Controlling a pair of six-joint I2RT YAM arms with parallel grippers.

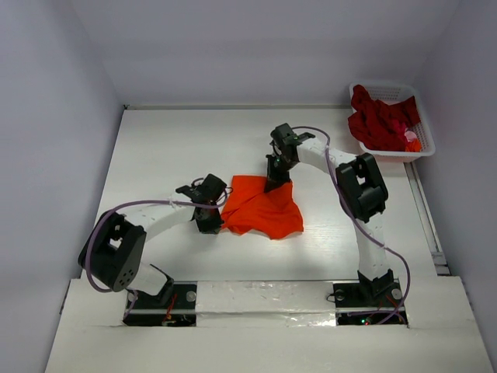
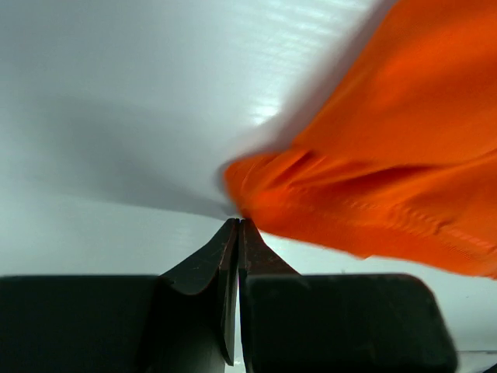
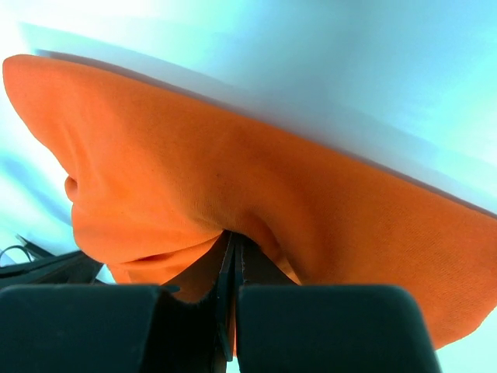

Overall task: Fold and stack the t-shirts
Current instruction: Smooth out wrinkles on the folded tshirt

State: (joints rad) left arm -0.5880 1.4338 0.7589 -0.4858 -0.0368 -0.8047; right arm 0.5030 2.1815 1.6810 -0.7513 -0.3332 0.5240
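Top external: one orange t-shirt (image 1: 260,208), one white basket (image 1: 426,134).

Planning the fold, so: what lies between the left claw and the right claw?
Only the orange t-shirt: it spans from the left claw to the right claw, each shut on it. The top view shows this.

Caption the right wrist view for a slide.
Right gripper shut on a bunched fold of the bright orange cloth t-shirt.

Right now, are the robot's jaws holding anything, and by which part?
Yes, the orange t-shirt. The left jaws pinch its left edge; the right jaws pinch a bunched fold at its far edge.
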